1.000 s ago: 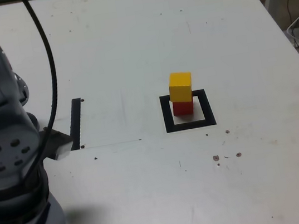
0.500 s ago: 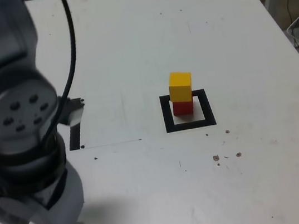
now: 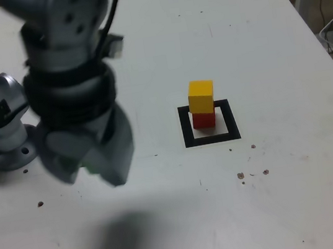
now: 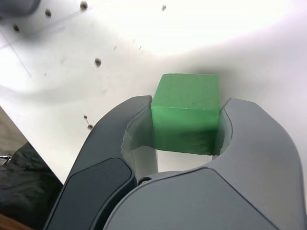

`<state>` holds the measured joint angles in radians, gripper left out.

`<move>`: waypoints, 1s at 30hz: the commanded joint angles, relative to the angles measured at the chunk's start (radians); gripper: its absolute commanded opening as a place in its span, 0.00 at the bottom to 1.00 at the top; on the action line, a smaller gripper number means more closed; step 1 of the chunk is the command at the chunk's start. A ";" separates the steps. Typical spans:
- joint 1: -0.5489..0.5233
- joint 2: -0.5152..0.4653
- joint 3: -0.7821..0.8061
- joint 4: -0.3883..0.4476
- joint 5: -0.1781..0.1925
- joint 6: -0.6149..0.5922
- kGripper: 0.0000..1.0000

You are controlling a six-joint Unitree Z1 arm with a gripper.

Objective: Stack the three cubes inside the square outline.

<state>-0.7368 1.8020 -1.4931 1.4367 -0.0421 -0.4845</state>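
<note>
Gripper [image 4: 184,125] clamped on the green cube [image 4: 186,111], one jaw against each side face; the cube's top and front face show between them. In the exterior view the gripper [image 3: 91,167] hangs above the table [image 3: 291,206], on the exterior view's left, well apart from the stack, and blurred.

Yellow cube [image 3: 201,96] sits on the red cube [image 3: 203,119] inside the square outline [image 3: 186,128]. The pair stands toward the far edge of the white centre, not dead middle. Yellow looks slightly offset from red, though I can't be sure from this angle.

Step in hand, as I read it: carry green over and set it on yellow.

To do it well:
- Travel high enough to clear the yellow top.
- Centre over yellow, not over the outline.
- Match green's faces to yellow's.
- Lower straight, gently; a sideways nudge could topple the two-cube stack.
- Release only once green rests flat, then lift vertically.
</note>
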 commanded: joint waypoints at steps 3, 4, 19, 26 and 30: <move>0.087 0.014 -0.039 0.016 0.009 0.072 0.31; 0.109 0.020 -0.047 0.016 0.011 0.091 0.31; 0.359 0.055 -0.104 0.012 0.038 0.250 0.31; 0.432 0.071 -0.135 0.016 0.043 0.305 0.31; 0.468 0.083 -0.154 0.016 0.048 0.341 0.31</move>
<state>-0.2786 1.8784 -1.6369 1.4510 0.0025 -0.1564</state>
